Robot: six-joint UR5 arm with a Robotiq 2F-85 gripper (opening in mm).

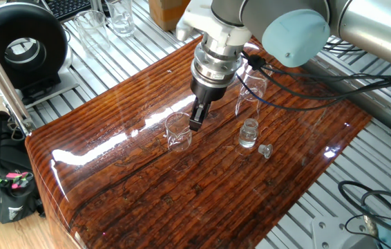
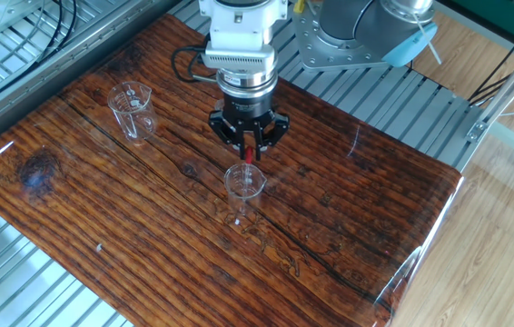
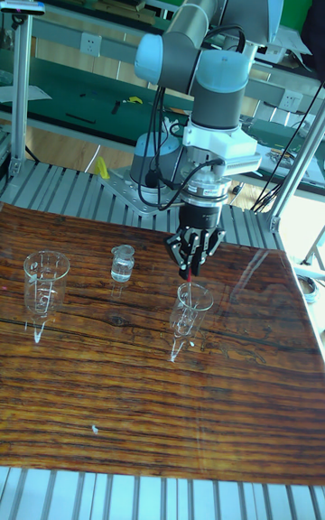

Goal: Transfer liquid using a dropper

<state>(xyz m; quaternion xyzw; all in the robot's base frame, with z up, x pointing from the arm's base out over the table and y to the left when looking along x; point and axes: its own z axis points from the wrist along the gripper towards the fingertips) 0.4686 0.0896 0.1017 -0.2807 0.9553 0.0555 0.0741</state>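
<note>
My gripper (image 2: 249,143) hangs upright just over a small clear beaker (image 2: 244,184), shut on the red bulb of the dropper (image 2: 249,155). The dropper's clear tube points down into the beaker and is hard to see. In one fixed view the gripper (image 1: 196,122) sits at the right rim of this beaker (image 1: 177,132). The tall fixed view shows the gripper (image 3: 190,273) above the beaker (image 3: 191,306). A small clear bottle (image 1: 249,133) stands open, with its stopper (image 1: 264,150) lying beside it. The liquid can be made out in the small bottle.
A tall clear glass vessel (image 1: 251,88) stands behind the bottle, close to the arm's cables. The glossy wooden tabletop (image 1: 182,200) ends at metal slats on most sides. Spare glassware (image 1: 116,17) and a black round device (image 1: 23,45) sit beyond the far-left edge.
</note>
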